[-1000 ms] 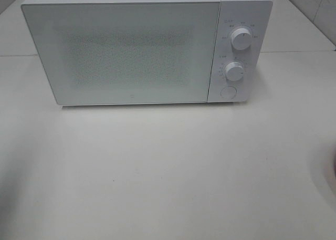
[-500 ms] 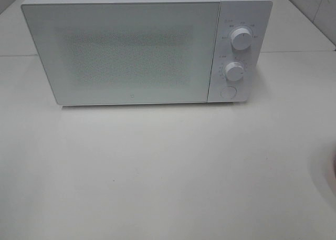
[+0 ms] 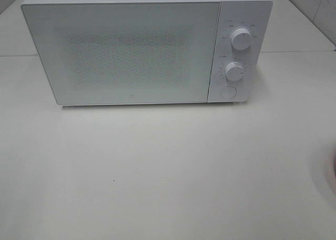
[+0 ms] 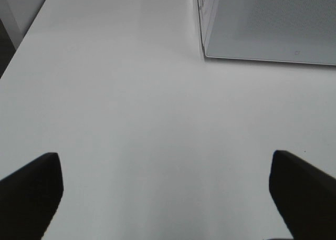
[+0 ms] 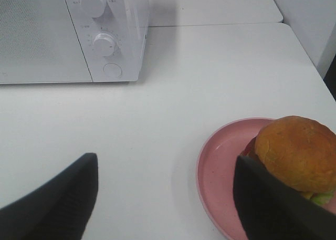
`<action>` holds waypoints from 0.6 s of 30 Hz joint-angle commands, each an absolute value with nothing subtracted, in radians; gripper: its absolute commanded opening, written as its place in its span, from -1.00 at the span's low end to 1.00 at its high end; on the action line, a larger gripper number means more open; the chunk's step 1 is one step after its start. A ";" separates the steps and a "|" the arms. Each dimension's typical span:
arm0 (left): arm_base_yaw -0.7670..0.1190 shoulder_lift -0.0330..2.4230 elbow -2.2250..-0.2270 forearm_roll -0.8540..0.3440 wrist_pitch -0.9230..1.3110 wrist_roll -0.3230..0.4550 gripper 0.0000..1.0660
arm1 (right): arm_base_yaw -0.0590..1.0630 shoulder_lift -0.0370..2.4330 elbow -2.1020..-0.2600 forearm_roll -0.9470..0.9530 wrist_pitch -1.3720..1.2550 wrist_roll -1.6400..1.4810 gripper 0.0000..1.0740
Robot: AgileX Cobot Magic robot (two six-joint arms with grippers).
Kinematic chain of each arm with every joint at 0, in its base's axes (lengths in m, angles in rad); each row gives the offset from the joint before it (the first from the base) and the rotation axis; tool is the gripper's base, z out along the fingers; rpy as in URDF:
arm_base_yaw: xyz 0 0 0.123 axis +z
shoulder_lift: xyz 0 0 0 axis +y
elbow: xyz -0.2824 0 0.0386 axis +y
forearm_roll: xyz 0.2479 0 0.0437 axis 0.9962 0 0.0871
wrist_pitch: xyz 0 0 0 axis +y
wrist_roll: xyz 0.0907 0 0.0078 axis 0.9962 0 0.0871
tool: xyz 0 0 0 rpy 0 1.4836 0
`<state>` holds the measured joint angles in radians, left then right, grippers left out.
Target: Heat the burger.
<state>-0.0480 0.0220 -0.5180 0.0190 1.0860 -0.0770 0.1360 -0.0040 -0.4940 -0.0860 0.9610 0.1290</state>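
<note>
The burger [image 5: 298, 152], with a golden-brown domed bun, sits on a pink round plate [image 5: 218, 171] on the white table, seen only in the right wrist view. My right gripper [image 5: 165, 161] is open over bare table. One of its dark fingers [image 5: 270, 203] overlaps the plate's rim right beside the burger, and nothing lies between the fingers. My left gripper [image 4: 165, 156] is open above bare table, off the microwave's [image 4: 273, 24] near left corner. Neither gripper shows in the exterior high view.
The white microwave [image 3: 126, 51] stands at the back of the table [image 3: 157, 166] with its door shut. It has two knobs [image 3: 241, 39] and a round button [image 3: 228, 92] on its right panel. A sliver of pink shows at the exterior view's right edge.
</note>
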 commanded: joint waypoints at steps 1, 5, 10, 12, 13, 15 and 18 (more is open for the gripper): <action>-0.043 -0.023 -0.517 0.009 1.071 -0.074 0.88 | 0.130 -0.033 -0.493 -0.084 0.961 0.125 0.33; 0.014 -0.023 -0.517 0.009 1.071 -0.074 0.88 | 0.130 -0.033 -0.493 -0.084 0.961 0.125 0.33; 0.040 -0.024 -0.517 0.009 1.071 -0.072 0.88 | 0.130 -0.033 -0.493 -0.084 0.961 0.125 0.33; 0.040 -0.024 -0.517 0.009 1.071 -0.070 0.88 | 0.130 -0.033 -0.493 -0.084 0.961 0.125 0.33; 0.040 -0.024 -0.517 0.009 1.071 -0.070 0.88 | 0.130 -0.033 -0.493 -0.084 0.961 0.125 0.33; 0.040 -0.024 -0.517 0.009 1.071 -0.070 0.88 | 0.130 -0.033 -0.493 -0.084 0.961 0.125 0.33; 0.040 -0.024 -0.517 0.009 1.071 -0.070 0.88 | 0.130 -0.033 -0.493 -0.084 0.961 0.125 0.33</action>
